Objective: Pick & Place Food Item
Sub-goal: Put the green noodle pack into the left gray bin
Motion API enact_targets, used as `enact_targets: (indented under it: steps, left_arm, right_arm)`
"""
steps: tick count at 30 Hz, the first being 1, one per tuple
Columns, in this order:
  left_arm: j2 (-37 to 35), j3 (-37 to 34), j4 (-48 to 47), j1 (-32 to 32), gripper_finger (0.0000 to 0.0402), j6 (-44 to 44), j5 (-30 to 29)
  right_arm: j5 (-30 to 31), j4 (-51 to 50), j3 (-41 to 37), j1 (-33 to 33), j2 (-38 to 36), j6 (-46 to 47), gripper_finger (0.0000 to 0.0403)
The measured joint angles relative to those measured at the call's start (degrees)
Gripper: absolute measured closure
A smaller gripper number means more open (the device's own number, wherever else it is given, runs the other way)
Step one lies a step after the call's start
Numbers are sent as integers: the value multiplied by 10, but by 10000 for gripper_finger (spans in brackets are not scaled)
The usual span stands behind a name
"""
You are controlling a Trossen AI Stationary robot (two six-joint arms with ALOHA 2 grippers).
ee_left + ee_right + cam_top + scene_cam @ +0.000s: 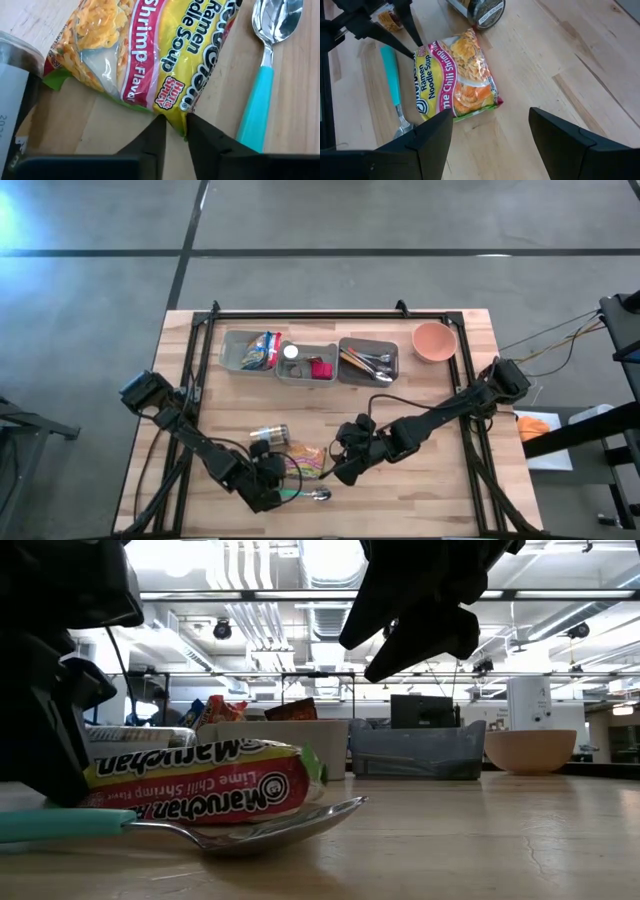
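High view — ramen pack (303, 459) lies flat near the table's front edge, well apart from the three bins (308, 361) at the back. Nothing placed yet.

Low view — pack rests on the wood, spoon (240, 830) just in front; not lifted.

Left wrist view — left gripper (174, 131) pinches the pack's edge, fingers nearly together. Grasp looks made; lift and carry remain.

Right wrist view — right gripper (490, 132) hovers above the pack, jaws wide, empty.
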Motion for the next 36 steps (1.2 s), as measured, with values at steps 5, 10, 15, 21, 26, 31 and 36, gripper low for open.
enact_targets:
  steps: [5,10,15,21,26,31,36]
  left_arm:
    - [0,0,0,2,390,3,0]
    - [0,0,0,3,399,5,0]
    - [0,18,-5,-3,400,10,1]
    - [-1,85,-81,-13,401,39,-12]
    - [-2,148,-199,-17,401,40,-62]
    - [-2,191,-254,-17,401,63,-93]
    - [-2,227,-294,-17,401,79,-120]
  right_arm:
    - [0,0,0,0,0,0,142]
    - [0,0,0,0,0,0,142]
    - [-1,0,0,0,0,-2,142]
    - [-2,-1,0,0,0,-2,142]
    - [-2,-1,0,0,0,-2,142]
    - [-2,-1,0,0,0,-2,142]
    - [-2,-2,0,0,0,-2,142]
